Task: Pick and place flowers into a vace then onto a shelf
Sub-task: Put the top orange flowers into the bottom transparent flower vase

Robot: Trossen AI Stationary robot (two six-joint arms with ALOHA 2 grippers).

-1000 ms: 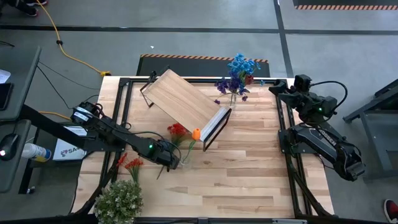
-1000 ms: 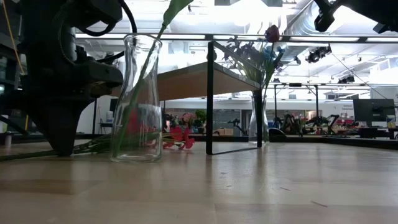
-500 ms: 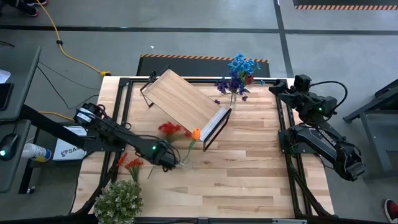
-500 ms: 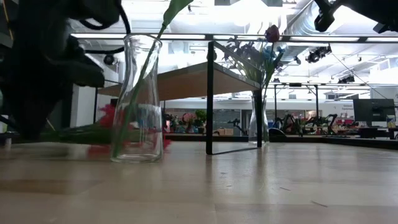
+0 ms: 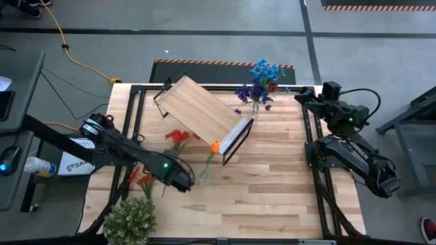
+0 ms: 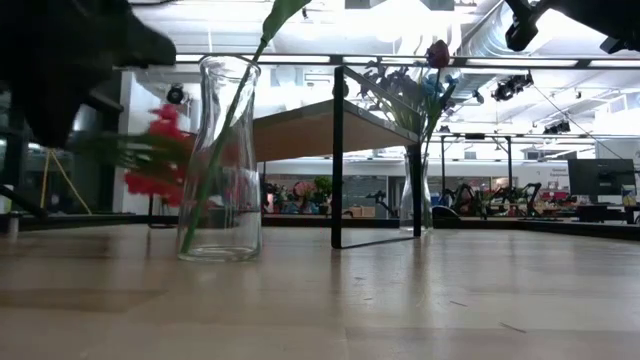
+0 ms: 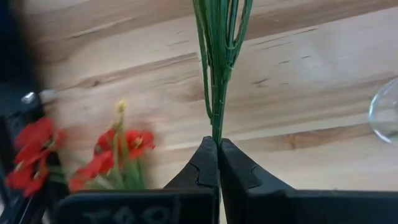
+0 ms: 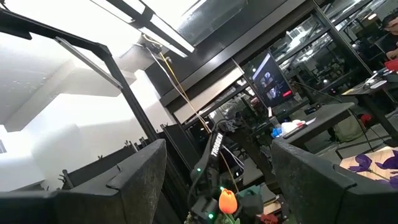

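The red flower stem [image 5: 176, 138] is clamped at its green stalk between the closed jaws of the left gripper [image 7: 217, 144], just beside the clear glass vase [image 5: 203, 178] that holds an orange bloom [image 5: 214, 145]. More red flowers [image 5: 141, 180] lie on the plank table [image 5: 272, 184] near a leafy clump [image 5: 130, 219]. The shelf [image 5: 201, 112] stands diagonally mid-table; a second vase of blue and purple flowers [image 5: 259, 82] stands beside its far end. The right gripper [image 5: 308, 97] waits at the table's far right edge, jaws wide apart and empty. Grey floor surrounds the table.
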